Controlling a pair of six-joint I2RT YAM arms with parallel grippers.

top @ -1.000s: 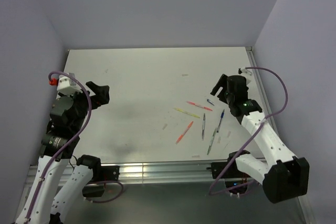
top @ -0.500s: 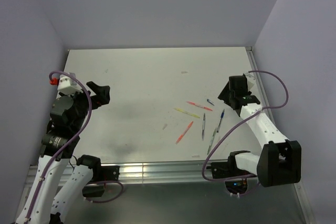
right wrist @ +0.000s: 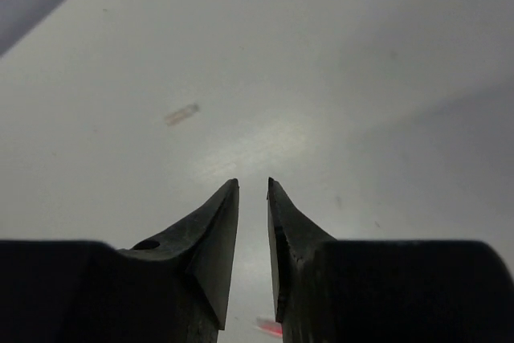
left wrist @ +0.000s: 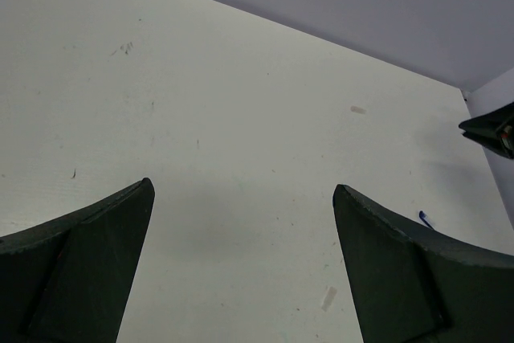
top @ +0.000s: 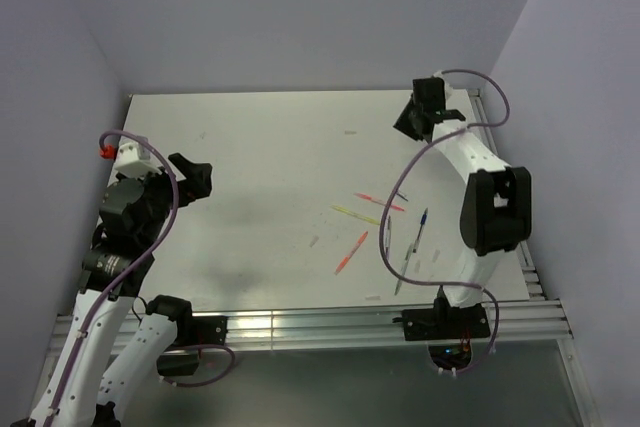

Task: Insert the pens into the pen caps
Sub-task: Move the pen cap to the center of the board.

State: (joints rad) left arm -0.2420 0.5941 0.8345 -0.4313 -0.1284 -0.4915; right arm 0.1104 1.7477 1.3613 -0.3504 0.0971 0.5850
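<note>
Several thin pens lie right of the table's middle: a red-pink pen (top: 381, 202), a yellow pen (top: 356, 215), an orange pen (top: 351, 252), a blue pen (top: 421, 226) and a greenish clear pen (top: 403, 272). Small pale pen caps lie apart from them (top: 313, 241) (left wrist: 328, 298) (left wrist: 357, 109) (right wrist: 182, 113). My right gripper (top: 412, 119) (right wrist: 253, 182) hangs high near the far right corner. Its jaws stand a narrow gap apart with nothing between them. My left gripper (top: 195, 182) (left wrist: 242, 186) stays wide open and empty over the left of the table, far from the pens.
The right arm's purple cable (top: 405, 187) loops down across the pen area. Grey walls close in the table on the left, back and right. A metal rail (top: 300, 327) runs along the near edge by the arm bases.
My right arm has swung up and back from beside the pens toward the far right corner, and its jaws have narrowed from wide open. The left arm has hardly moved.
</note>
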